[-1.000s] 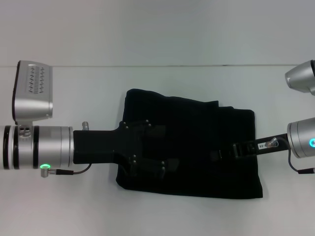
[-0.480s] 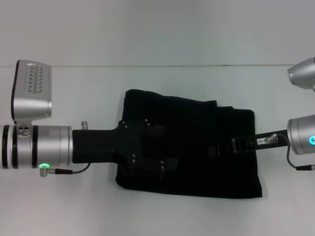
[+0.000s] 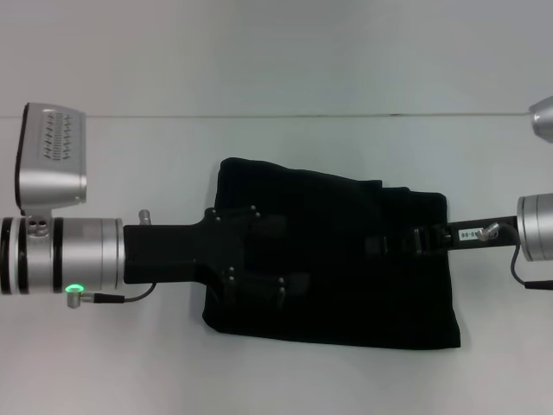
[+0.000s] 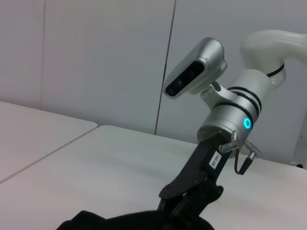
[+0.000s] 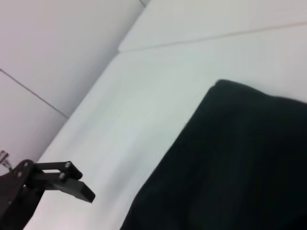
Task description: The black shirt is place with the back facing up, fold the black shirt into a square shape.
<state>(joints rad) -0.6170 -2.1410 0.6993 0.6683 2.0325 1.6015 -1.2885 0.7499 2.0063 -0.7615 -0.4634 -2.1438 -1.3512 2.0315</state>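
The black shirt (image 3: 346, 294) lies flat on the white table (image 3: 285, 147), folded into a rough rectangle. My left gripper (image 3: 294, 258) reaches in from the left and hovers over the shirt's left part, open, with nothing between its fingers. My right gripper (image 3: 377, 247) comes in from the right, low over the shirt's right half; black on black hides its fingers. The left wrist view shows the right gripper (image 4: 186, 205) down at the shirt (image 4: 96, 221). In the right wrist view the shirt (image 5: 240, 158) fills the near side.
The table's far edge meets another white tabletop (image 3: 276, 52). Bare tabletop surrounds the shirt on all sides. The left wrist camera housing (image 3: 54, 156) juts out at the far left.
The right arm has risen a little. The left arm has edged a little left. The shirt has kept its shape and place.
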